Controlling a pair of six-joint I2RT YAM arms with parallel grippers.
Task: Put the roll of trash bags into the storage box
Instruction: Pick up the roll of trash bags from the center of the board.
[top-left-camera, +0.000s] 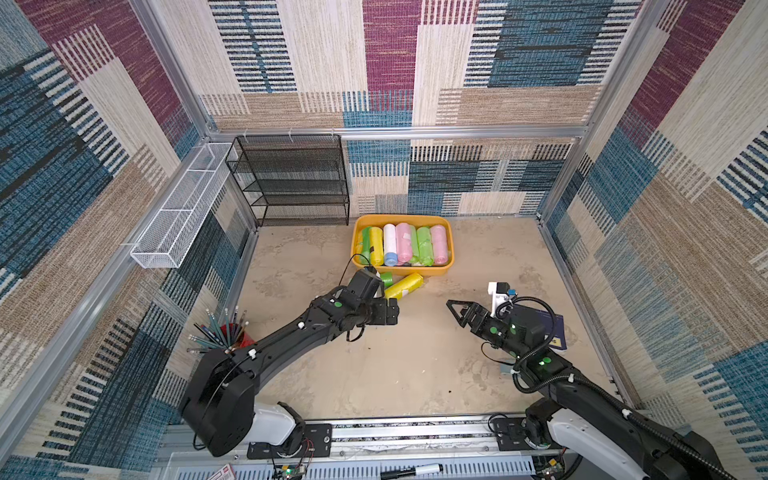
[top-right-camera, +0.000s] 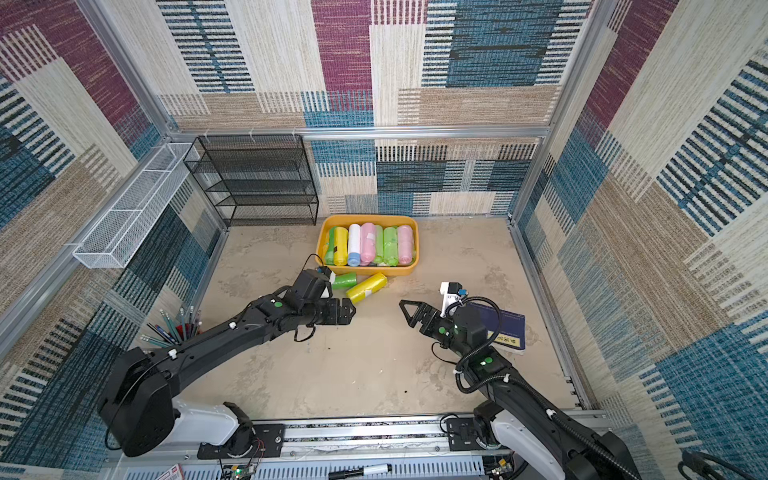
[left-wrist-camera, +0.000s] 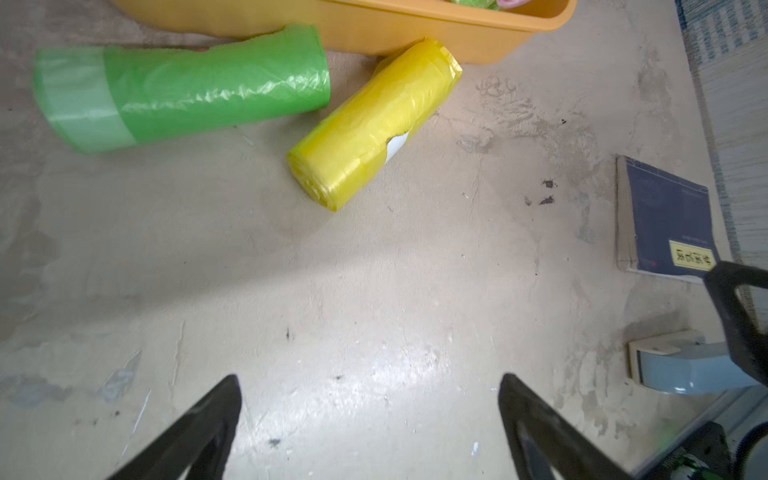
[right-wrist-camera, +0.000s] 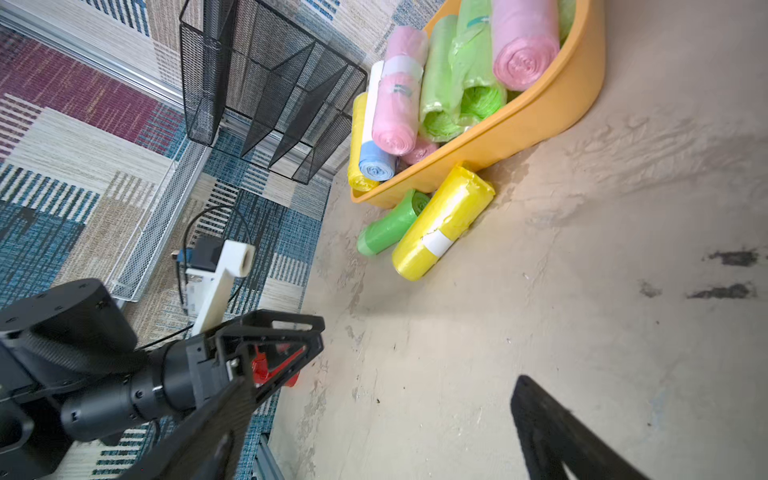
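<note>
Only the left wrist view shows the green plastic roll (left-wrist-camera: 183, 87) whole. The yellow plastic trash-bag roll (top-left-camera: 404, 285) lies outside, axis near-left to far-right, far end against the orange-yellow plastic storage box (top-left-camera: 436, 269). The left gripper (left-wrist-camera: 370, 378) and right gripper (top-left-camera: 453, 307) are spread and empty.

storage box (top-left-camera: 401, 217): orange-yellow tub, upright on counter (top-left-camera: 374, 365), packed with coloured rolls (top-left-camera: 403, 243) | yellow roll (top-left-camera: 404, 285): outside, lying slanted, end against box's front wall | green roll (top-left-camera: 387, 279): lying just beside it
</note>
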